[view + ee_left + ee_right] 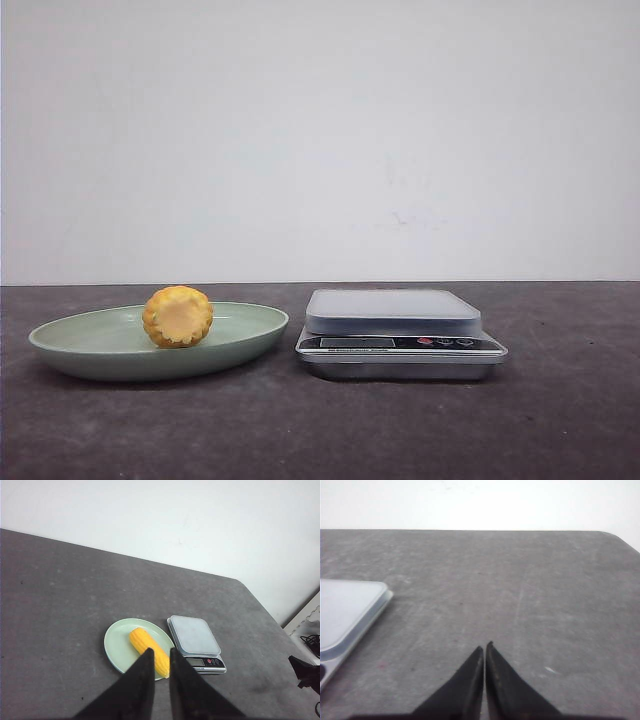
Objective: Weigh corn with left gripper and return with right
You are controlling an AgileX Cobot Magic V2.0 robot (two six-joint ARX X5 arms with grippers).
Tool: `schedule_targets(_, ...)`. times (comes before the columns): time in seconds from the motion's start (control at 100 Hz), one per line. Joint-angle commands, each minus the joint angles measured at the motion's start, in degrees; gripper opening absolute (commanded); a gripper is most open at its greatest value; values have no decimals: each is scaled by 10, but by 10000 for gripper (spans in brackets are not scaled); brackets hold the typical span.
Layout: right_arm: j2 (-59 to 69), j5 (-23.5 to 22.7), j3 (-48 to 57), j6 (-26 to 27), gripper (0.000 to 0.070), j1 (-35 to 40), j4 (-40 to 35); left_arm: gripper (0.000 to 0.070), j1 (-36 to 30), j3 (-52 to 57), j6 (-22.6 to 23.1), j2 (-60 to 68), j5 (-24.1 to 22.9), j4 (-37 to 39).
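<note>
We counted one corn (178,316) lying in one green dish (70,345), one scale (400,335) just beside the dish, our left gripper (160,656) only narrowly parted and holding nothing, our right gripper (484,649) closed and empty above the table (520,590).

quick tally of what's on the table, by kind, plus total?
corn: 1
green dish: 1
kitchen scale: 1
Total: 3

The corn lies in the dish; the scale platform is bare.
</note>
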Motion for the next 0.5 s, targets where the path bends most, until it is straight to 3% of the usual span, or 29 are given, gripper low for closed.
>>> schedule_targets(0.0, 0, 1, -4, -7, 6, 6, 7, 16, -3, 11, 0, 0, 1, -22)
schedule_targets(0.49, 0, 2, -4, -7, 6, 7, 8, 16, -4, 11, 0, 0, 1, -22)
